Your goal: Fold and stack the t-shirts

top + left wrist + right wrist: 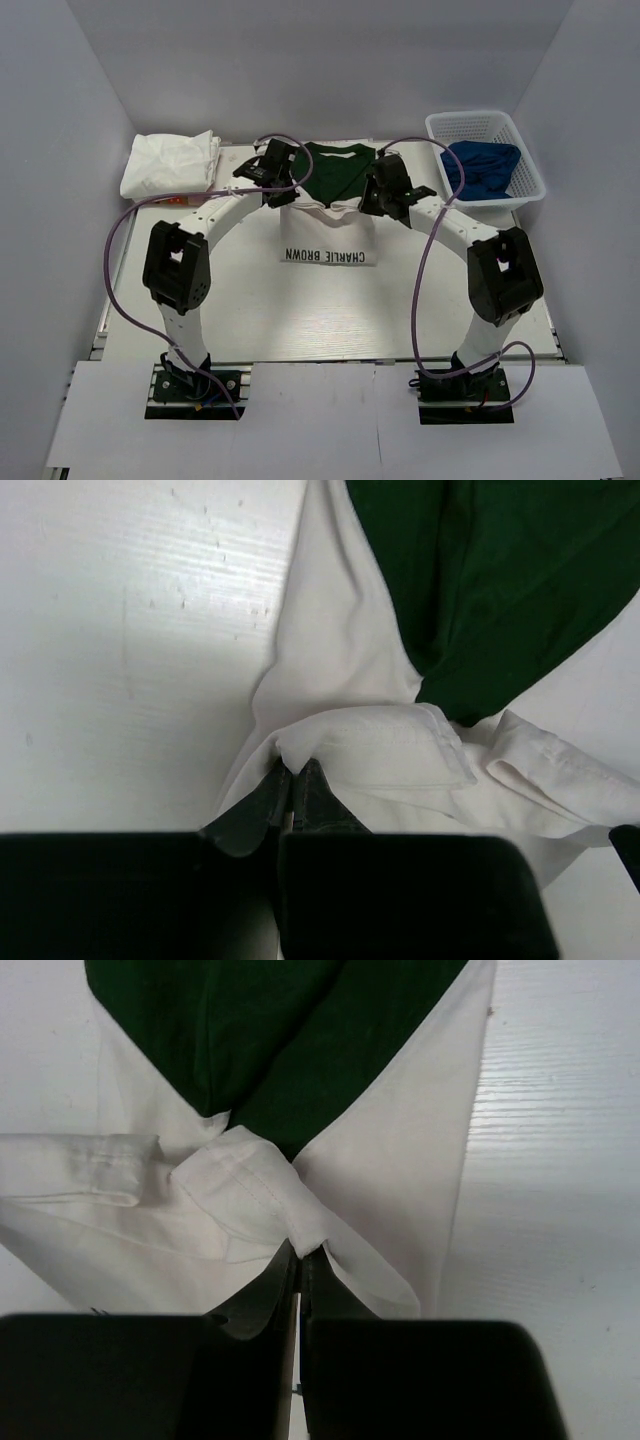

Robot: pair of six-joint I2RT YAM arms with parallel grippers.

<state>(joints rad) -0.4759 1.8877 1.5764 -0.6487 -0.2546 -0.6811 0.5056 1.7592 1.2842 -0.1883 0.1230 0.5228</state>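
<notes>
arms: we've got both reaching out from the near edge toward the middle of the table [330, 310], wrists converging on the same shirt.
left gripper [292, 780]: jaws pinched nearly together on a bunched white hem edge of the green shirt [500, 590]. Only a thin fold of cloth sits between the tips, so it's a light bite.
right gripper [300, 1260]: same deal, jaws pressed tight on a little white hem corner of the shirt, mirror side.
green shirt: lies mid-table, just past the "CHARLIE BROWN" print [330, 257], green panel facing up with white cloth gathered on the near side where we hold it.
step, our guess: we're mid-fold, carrying the pinched edge over the rest of the shirt.
doing it well: we want both wrists moving together at the same height and pace so the fold line stays straight. Keep the cloth lightly taut between the two pinches, no yanking, since those grips are shallow and could slip. Lay the edge down flat before we let go.
folded shirt [170, 165]: a white bundle sits at the far left, well apart. That's where the stack likely goes.
basket [440, 127]: far right, blue cloth [485, 168] inside, not touched.
</notes>
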